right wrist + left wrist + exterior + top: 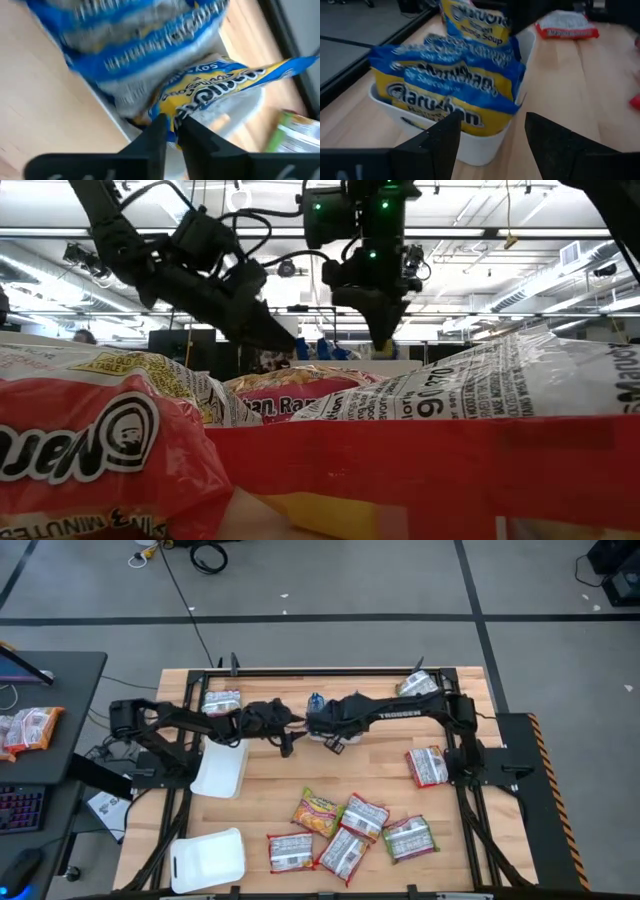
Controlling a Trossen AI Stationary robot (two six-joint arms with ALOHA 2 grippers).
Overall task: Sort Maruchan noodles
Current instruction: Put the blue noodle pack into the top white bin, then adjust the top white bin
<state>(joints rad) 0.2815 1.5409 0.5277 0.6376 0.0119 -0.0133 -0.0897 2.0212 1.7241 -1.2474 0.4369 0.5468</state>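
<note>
Grey workshop floor with black tape lines surrounds my wooden desk (260, 775), which fills the middle of the high view.

Both arms meet at upper centre of that frame, over a white tray (485, 145) stuffed with blue-yellow packets (455, 85).

Right end effector (171, 131): fingers nearly together with a narrow gap, pinching the edge of a yellow-blue packet (225, 85) that lies on the stack in that tray. Packet's long axis runs away from my fingertips toward the frame's right edge. Judgement: mid-release into the white tray.

Left end effector (492, 135): part open, holding nothing, parked just short of the same tray's near wall. So the right arm is the one on the packet.

Unsorted pile (345, 830) sits lower centre of the high view: red-white, green and orange wrappers, well apart from both end effectors. Single red-white packet (428, 766) at centre right, nearer my right arm's base.

Two more white trays (208, 860) at lower left.

Readable: "Maruchan" and "Ramen Noodle Soup" on blue wrappers; "soy sauce" on the pinched one; "TROSSEN" on right arm; "3 MINUTES" in low view.
</note>
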